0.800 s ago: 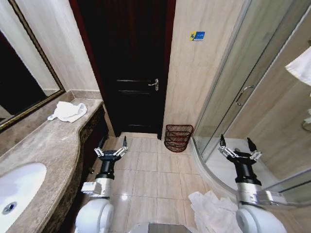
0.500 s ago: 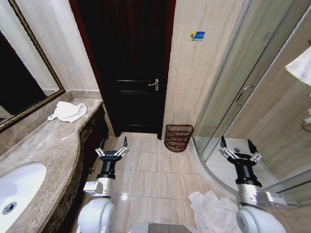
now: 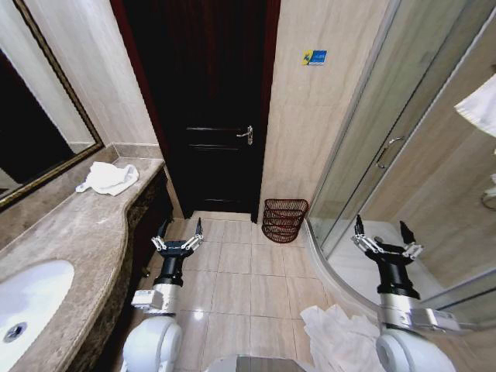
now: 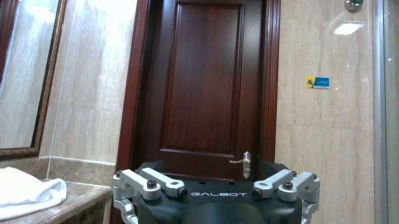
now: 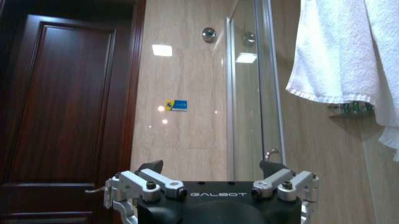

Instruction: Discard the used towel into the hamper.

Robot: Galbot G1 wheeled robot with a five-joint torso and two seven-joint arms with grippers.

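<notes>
Glossy tiled floor (image 3: 232,287), polished marble counter (image 3: 74,232), dark varnished wooden door (image 3: 209,101), wiry openwork hamper (image 3: 284,220), soft white terry-cloth towel (image 3: 108,178).

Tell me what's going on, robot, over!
Left pincer open, empty, raised above floor by vanity. Right pincer open, empty, beside shower glass. Hamper upright against wall by door. Crumpled towel on counter, untouched.

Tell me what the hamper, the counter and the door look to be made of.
Hamper: thin dark reddish-brown ribs in openwork, probably wire or wicker; the look leaves it open. Counter: mottled beige-brown slab with a polished sheen, likely marble or similar stone. Door: dark reddish panelled wood, or wood veneer, with a semi-gloss finish and a metal lever handle.
</notes>
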